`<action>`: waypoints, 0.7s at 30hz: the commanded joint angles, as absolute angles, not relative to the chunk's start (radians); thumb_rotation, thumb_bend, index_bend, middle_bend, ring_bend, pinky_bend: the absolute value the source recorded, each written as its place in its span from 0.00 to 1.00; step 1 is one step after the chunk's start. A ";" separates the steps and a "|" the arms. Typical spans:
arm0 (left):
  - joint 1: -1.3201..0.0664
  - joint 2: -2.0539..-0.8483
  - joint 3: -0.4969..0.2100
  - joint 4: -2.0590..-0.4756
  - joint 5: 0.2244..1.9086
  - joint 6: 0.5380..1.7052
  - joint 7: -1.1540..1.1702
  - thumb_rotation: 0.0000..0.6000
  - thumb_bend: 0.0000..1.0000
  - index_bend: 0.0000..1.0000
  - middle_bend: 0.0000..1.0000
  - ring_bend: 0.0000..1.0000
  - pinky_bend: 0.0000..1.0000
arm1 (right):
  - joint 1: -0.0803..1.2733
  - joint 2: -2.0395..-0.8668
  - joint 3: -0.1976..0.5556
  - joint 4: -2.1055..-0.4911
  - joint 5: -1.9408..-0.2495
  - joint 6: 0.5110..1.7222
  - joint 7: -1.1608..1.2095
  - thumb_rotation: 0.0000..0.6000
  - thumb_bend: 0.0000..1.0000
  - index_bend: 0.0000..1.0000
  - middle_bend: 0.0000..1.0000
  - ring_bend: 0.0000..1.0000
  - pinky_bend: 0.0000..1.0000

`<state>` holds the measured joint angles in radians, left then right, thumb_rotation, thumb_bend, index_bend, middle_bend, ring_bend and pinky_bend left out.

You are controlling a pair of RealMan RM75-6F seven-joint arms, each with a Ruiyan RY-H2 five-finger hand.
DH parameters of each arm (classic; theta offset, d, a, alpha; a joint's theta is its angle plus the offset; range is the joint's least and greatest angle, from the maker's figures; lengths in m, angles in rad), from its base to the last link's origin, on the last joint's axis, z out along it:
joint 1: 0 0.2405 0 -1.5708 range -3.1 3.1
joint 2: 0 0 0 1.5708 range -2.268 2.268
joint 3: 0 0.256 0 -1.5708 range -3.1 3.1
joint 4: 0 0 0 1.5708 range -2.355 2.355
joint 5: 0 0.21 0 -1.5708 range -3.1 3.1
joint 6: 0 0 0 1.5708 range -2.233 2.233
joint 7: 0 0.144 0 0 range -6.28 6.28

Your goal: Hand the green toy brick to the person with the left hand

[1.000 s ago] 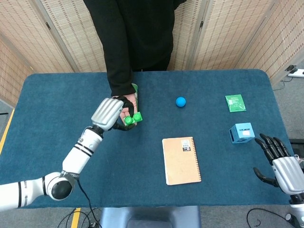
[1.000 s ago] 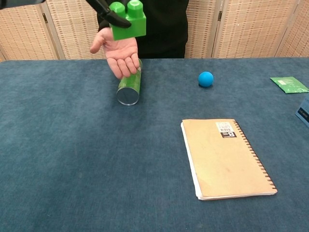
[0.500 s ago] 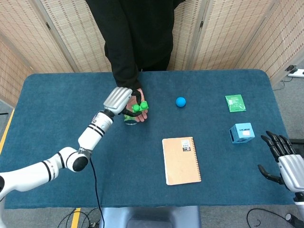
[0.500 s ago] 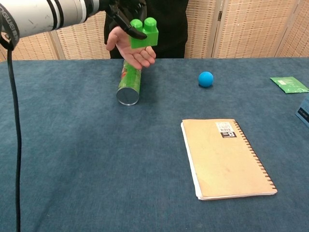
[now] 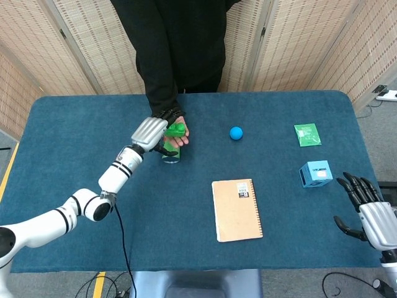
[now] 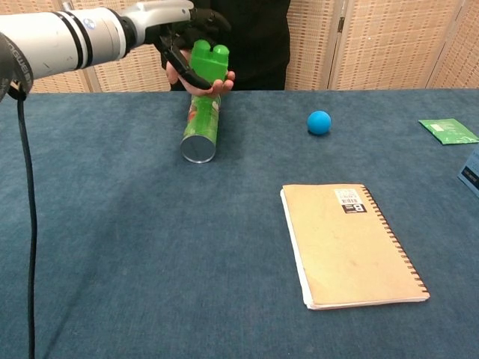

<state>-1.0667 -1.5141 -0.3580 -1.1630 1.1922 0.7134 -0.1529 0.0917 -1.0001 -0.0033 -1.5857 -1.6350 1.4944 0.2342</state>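
Observation:
The green toy brick [image 6: 209, 60] lies on the person's upturned palm [image 6: 203, 87] at the far side of the table, above a lying can. My left hand [image 6: 178, 45] is releasing the brick, with dark fingers resting along its left and lower side. From the head view, the left hand [image 5: 151, 131] sits just left of the brick [image 5: 177, 130] and the person's hand [image 5: 180, 139]. Off the table's front right corner, my right hand [image 5: 371, 214] stays open, fingers spread and holding nothing.
A green can [image 6: 200, 129] lies on its side under the handover spot. A blue ball [image 6: 319, 122], a tan spiral notebook [image 6: 348, 243], a green packet [image 5: 307, 134] and a blue box [image 5: 316, 173] lie to the right on the blue table [image 6: 112, 247].
My left hand carried the brick lower and further toward the person, setting it onto the palm. The person's hand drew back slightly. The right hand barely moved.

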 commanded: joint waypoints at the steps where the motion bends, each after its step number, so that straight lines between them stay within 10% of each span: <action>1: -1.040 -1.442 -0.375 -1.313 1.157 0.780 -0.073 1.00 0.13 0.01 0.00 0.00 0.17 | 0.092 -1.001 -0.007 -1.587 -1.644 1.496 0.231 1.00 0.26 0.00 0.00 0.00 0.00; 11: -0.832 -1.209 -0.303 -1.881 1.105 1.098 0.235 1.00 0.13 0.00 0.00 0.00 0.17 | 0.082 -1.003 -0.034 -1.586 -1.706 1.526 0.217 1.00 0.26 0.00 0.00 0.00 0.00; 21: -0.371 -1.152 0.110 -1.836 1.540 1.557 0.330 1.00 0.13 0.00 0.00 0.00 0.16 | 0.070 -1.021 -0.037 -1.593 -1.712 1.542 0.164 1.00 0.26 0.00 0.00 0.00 0.00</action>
